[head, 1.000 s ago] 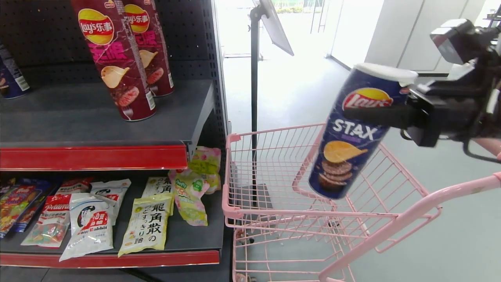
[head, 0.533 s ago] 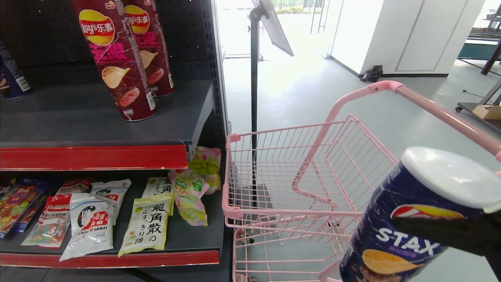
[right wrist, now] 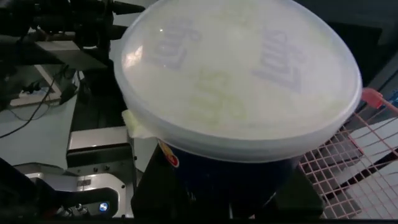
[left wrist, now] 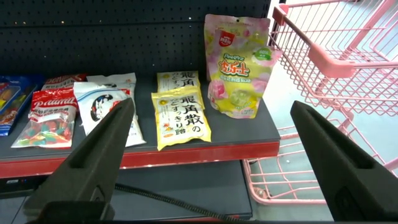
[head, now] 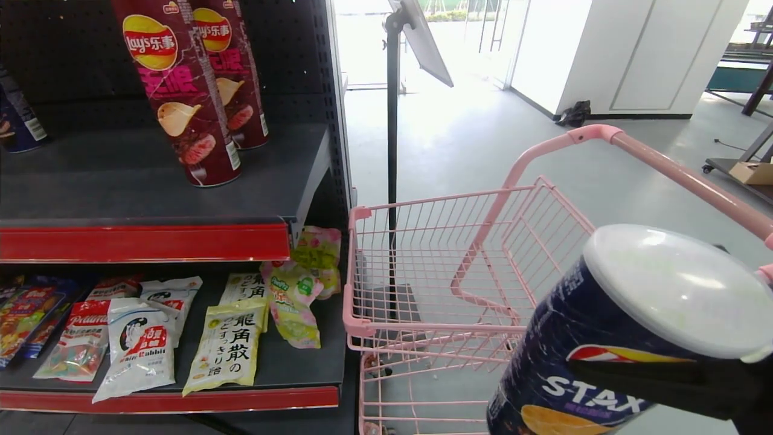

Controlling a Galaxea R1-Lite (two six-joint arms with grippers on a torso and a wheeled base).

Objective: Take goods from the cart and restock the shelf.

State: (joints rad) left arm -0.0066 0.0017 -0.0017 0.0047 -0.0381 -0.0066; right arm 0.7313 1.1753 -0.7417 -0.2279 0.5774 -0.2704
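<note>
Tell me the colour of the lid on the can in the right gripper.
Translucent white lid atop the dark blue can; clearest in the right wrist view.

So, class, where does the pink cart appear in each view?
Head view: pink cart, centre, right of the shelf.
Left wrist view: cart beyond the shelf end.
Right wrist view: cart wires behind the blue chip can.
Shared landmark: pink-green candy bag beside the cart.

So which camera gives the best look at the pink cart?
The head view: the pink cart shows its basket, rim and handle, though the blue chip can hides its near right side. The left wrist view catches one basket corner; the right wrist view a patch of wire beyond the can's lid.
</note>
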